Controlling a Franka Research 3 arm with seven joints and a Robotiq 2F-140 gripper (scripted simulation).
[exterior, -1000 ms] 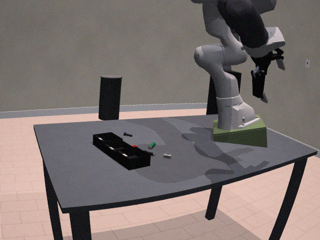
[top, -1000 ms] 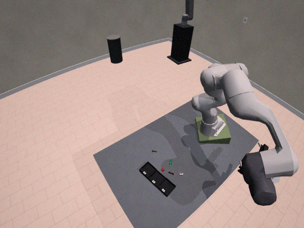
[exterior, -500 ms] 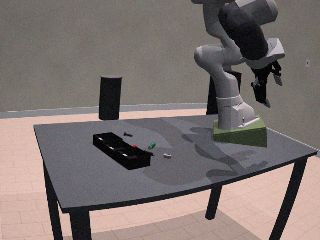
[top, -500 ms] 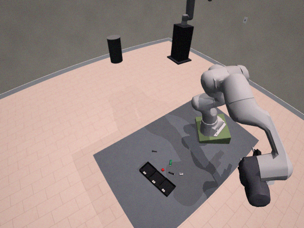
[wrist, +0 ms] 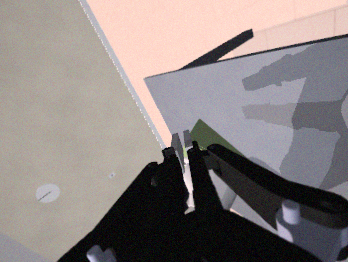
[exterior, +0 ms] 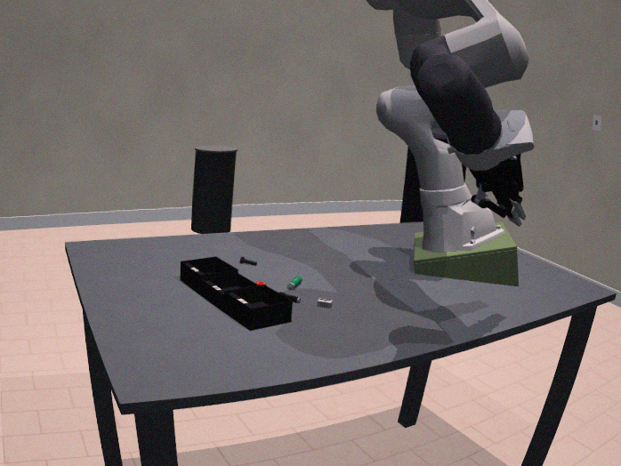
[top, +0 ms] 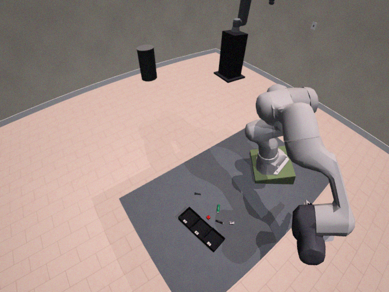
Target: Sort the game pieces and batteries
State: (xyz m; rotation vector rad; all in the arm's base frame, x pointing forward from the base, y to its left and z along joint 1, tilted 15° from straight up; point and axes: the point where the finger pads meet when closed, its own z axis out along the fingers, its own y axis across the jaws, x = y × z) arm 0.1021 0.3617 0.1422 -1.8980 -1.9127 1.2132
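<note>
My gripper (exterior: pixel 515 215) (wrist: pixel 183 140) is shut with nothing between the fingers. It hangs in the air beside the arm's green base block (exterior: pixel 471 261) (top: pixel 276 175), far to the right of the objects. A row of three black bins (top: pixel 190 215) (exterior: pixel 261 318) with small white labels stands on the grey table (top: pixel 163 251) (exterior: pixel 150 350); I cannot read the letters. Beside the bins lie a green battery (top: pixel 218 208) (exterior: pixel 294 281), a red game piece (top: pixel 208 217) (exterior: pixel 260 284), a thin dark cylinder (top: pixel 219 222) (exterior: pixel 292 298) and a small grey-white piece (top: pixel 232 222) (exterior: pixel 324 301).
A dark bolt (top: pixel 197 193) (exterior: pixel 247 261) lies behind the bins. A black cylinder (top: pixel 146 62) (exterior: pixel 213 189) and a black pedestal (top: pixel 232 56) stand on the floor beyond the table. The arm's wrist (top: pixel 309 238) hangs over the table's right edge.
</note>
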